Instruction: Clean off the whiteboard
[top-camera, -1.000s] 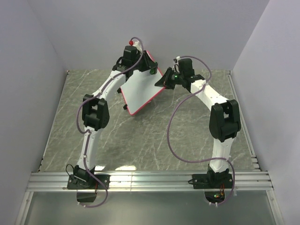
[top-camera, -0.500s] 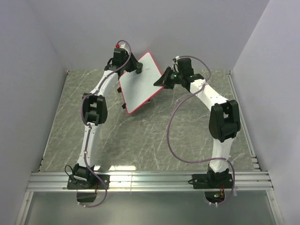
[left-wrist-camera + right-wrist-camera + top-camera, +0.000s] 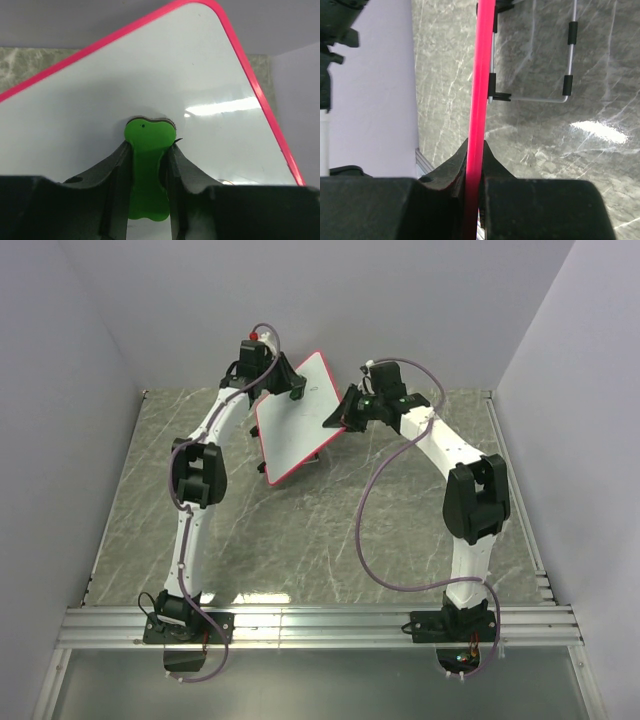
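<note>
My top camera sits high at the near side, looking down and forward across the table from well back. The left wrist camera looks out along the left gripper, past the green eraser it pinches, close against the whiteboard face. The right wrist camera sights along the right gripper, close on that board's pink edge, with table beyond. All three views share the whiteboard.

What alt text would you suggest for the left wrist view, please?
The left pincer grips a green bone-shaped eraser, its far end against the whiteboard. The board's white face, edged by a pink-red frame, fills most of the view; a little marbled table shows at upper left.
</note>
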Controlling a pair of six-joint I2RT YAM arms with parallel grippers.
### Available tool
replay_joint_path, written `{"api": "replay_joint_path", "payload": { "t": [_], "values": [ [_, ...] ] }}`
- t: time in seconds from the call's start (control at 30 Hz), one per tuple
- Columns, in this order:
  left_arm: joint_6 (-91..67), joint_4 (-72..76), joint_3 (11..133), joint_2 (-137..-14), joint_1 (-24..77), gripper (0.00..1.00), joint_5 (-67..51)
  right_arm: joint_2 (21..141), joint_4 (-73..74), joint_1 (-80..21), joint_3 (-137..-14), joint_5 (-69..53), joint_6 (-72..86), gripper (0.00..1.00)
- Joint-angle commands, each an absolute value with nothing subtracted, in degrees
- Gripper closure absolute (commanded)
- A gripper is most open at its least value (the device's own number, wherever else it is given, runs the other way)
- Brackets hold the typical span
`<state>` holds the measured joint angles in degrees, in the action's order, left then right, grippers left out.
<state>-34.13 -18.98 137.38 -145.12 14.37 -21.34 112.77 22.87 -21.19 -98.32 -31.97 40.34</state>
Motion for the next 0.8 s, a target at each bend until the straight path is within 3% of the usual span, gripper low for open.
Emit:
{"api": "replay_joint_path", "payload": {
  "t": [0.0,0.37,0.77],
  "values": [
    [-33.04,-31.55,133.86,-145.55,22.67,1.0,-31.82,112.94,22.59,-26.89,-100.55,-38.67,28.04,1.0],
    [-35.51,-29.62,132.89,-142.65,26.01,1.0,-32.61,112.77,21.53,-27.33,-99.23,-38.58,28.3,1.0],
    [-33.57,-32.61,135.09,-148.62,23.21,1.0,-22.24,111.36,21.71,-28.04,-97.73,-38.14,28.04,1.0]
  ]
}}
